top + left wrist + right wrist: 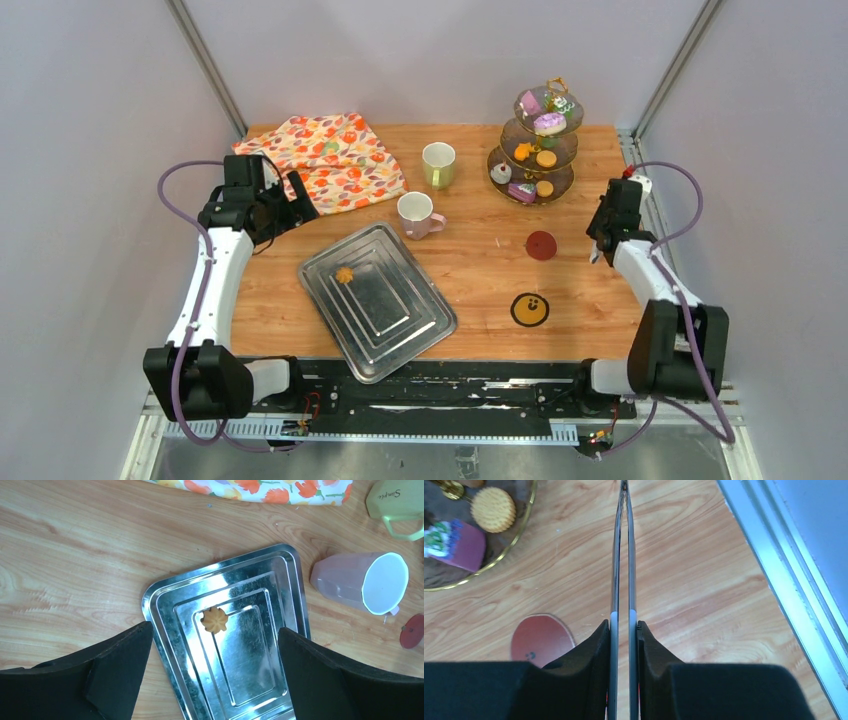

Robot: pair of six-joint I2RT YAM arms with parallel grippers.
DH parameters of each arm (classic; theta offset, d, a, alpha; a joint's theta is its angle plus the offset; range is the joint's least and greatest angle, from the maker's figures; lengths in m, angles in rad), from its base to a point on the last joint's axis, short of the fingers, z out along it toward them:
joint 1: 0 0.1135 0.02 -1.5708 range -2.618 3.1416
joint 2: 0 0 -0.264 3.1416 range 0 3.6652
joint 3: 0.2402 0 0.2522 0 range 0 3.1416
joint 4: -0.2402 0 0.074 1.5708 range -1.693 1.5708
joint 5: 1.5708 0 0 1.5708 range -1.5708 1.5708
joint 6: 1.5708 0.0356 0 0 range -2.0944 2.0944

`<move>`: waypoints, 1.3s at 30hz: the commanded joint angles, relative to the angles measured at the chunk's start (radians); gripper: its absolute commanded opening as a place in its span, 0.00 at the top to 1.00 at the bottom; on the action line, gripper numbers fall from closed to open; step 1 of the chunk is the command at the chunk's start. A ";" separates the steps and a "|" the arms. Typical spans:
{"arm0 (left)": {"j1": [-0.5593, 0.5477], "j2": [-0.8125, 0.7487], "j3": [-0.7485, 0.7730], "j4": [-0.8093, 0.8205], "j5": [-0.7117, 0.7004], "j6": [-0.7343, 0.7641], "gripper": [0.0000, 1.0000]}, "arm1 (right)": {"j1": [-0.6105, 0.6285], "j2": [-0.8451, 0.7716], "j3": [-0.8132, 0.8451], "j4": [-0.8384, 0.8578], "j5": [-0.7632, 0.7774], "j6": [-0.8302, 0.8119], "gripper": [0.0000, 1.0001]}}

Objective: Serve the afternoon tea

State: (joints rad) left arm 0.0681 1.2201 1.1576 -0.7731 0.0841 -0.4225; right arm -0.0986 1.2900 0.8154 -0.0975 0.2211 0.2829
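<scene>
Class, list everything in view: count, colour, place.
cloth: one, orange floral, far left
tray: one, silver, near centre
cookie: one, orange, on tray
green mug: one, pale green, far centre
pink mug: one, pink, beside tray
tiered stand: one, gold, far right
pastries: several, mixed, on stand
red coaster: one, red, right
yellow coaster: one, yellow, near right
tongs: one, metal, right side, gripped
left gripper: one, black, open over tray
right gripper: one, black, shut on tongs

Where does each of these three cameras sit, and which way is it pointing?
Top: above and behind, looking down on the wooden table; both arms show.
Left wrist: above the silver metal tray, facing down; left gripper open.
Right wrist: looks along long metal tongs clamped in right gripper.
Shared: top also shows the tray.
</scene>
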 commanded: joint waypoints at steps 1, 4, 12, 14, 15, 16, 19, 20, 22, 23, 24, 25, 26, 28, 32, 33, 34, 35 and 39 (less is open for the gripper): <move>-0.001 -0.037 0.009 0.017 0.019 -0.008 0.00 | -0.053 0.115 0.003 0.173 -0.041 -0.064 0.78; -0.001 -0.058 -0.006 0.029 0.004 -0.018 0.00 | -0.083 0.191 -0.007 0.292 -0.117 -0.081 0.76; -0.001 -0.057 0.006 0.019 0.015 -0.019 0.00 | -0.113 0.365 0.099 0.263 -0.174 -0.088 0.67; -0.001 -0.057 0.012 0.017 0.015 -0.019 0.00 | -0.121 0.402 0.146 0.216 -0.184 -0.089 0.61; -0.001 -0.059 0.012 0.015 0.015 -0.019 0.00 | -0.125 0.425 0.173 0.190 -0.188 -0.089 0.57; -0.001 -0.061 0.012 0.015 0.012 -0.018 0.00 | -0.127 0.445 0.199 0.160 -0.194 -0.088 0.53; -0.002 -0.063 0.013 0.015 0.017 -0.015 0.00 | -0.128 0.472 0.255 0.083 -0.196 -0.082 0.46; -0.002 -0.063 0.014 0.015 0.031 -0.009 0.00 | -0.129 0.463 0.259 0.070 -0.193 -0.078 0.42; -0.001 -0.061 0.016 0.016 0.059 0.006 0.00 | -0.129 0.431 0.260 0.053 -0.191 -0.072 0.34; -0.001 -0.061 0.016 0.017 0.066 0.010 0.00 | -0.128 0.412 0.262 0.042 -0.196 -0.070 0.33; -0.001 -0.061 0.017 0.016 0.070 0.013 0.00 | -0.129 0.396 0.266 0.029 -0.203 -0.070 0.32; -0.001 -0.063 0.017 0.014 0.070 0.015 0.00 | -0.129 0.379 0.271 0.015 -0.205 -0.070 0.32; -0.001 -0.065 0.017 0.014 0.072 0.016 0.00 | -0.129 0.366 0.280 -0.008 -0.206 -0.068 0.31; -0.001 -0.070 0.015 0.015 0.075 0.018 0.00 | -0.127 0.327 0.296 -0.058 -0.208 -0.060 0.30; -0.002 -0.084 -0.001 0.016 0.069 0.017 0.00 | -0.110 0.164 0.255 -0.138 -0.245 -0.013 0.29; -0.001 -0.085 -0.006 0.018 0.069 0.016 0.00 | -0.099 0.121 0.239 -0.152 -0.253 -0.003 0.29; -0.003 -0.084 -0.009 0.018 0.071 0.016 0.00 | -0.084 0.082 0.224 -0.169 -0.269 0.010 0.29; -0.001 -0.083 -0.012 0.020 0.074 0.017 0.00 | -0.062 0.047 0.210 -0.184 -0.294 0.013 0.29; -0.003 -0.078 -0.013 0.022 0.063 0.015 0.00 | 0.110 -0.094 0.125 -0.233 -0.278 0.018 0.28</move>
State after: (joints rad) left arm 0.0681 1.1553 1.1526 -0.7647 0.1394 -0.4183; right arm -0.1402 1.2877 1.0260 -0.2234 -0.0280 0.2726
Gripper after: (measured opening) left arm 0.999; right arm 0.714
